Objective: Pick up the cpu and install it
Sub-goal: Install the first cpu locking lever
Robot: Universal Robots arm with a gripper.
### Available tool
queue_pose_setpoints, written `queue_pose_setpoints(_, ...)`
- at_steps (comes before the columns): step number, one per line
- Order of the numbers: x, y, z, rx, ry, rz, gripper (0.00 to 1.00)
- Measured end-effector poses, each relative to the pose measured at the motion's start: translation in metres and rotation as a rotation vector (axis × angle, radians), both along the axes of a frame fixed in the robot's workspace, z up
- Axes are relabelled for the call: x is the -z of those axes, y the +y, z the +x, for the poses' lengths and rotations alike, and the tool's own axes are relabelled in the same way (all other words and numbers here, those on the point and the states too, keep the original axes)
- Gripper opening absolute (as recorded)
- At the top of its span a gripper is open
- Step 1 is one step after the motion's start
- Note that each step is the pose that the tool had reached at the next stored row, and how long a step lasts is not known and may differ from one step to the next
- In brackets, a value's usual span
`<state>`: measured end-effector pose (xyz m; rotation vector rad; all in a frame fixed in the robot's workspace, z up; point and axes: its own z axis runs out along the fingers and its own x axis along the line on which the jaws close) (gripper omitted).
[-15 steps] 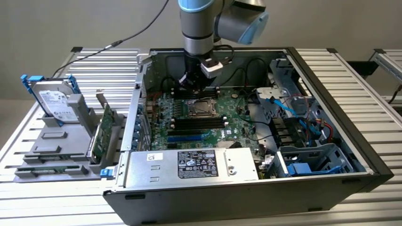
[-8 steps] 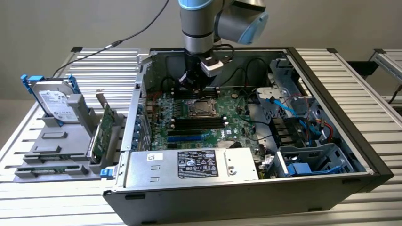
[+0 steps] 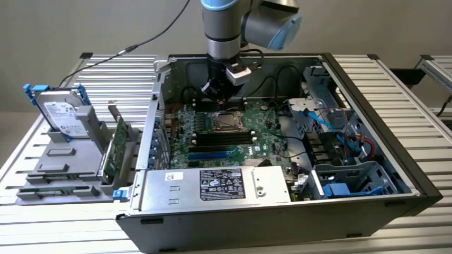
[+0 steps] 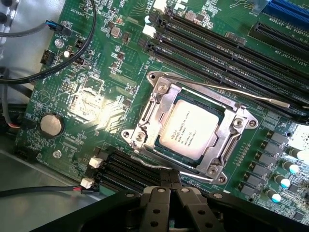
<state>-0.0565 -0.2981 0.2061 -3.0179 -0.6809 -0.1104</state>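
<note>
Slatted counter (image 3: 395,79), open computer case (image 3: 268,227). Pincer (image 4: 170,180) clenched, empty, hovering just beside socket (image 4: 145,126). cpu (image 4: 190,131) already seated in socket. Install step seemingly closing; further moves need care near socket lever (image 4: 231,92).

Robotics lab bench: opened computer case (image 3: 268,227) on a slatted aluminium table (image 3: 399,79).

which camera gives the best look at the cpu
The wrist view: the cpu lies in its socket frame, silver top and print plain. The exterior view shows it as a small square on the motherboard.
</note>
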Motion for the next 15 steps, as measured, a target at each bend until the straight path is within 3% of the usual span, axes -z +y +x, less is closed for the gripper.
queue_pose_setpoints(15, 0.0000, -0.0003, 0.0015, -0.002, 0.0013, -0.0062, 0.11)
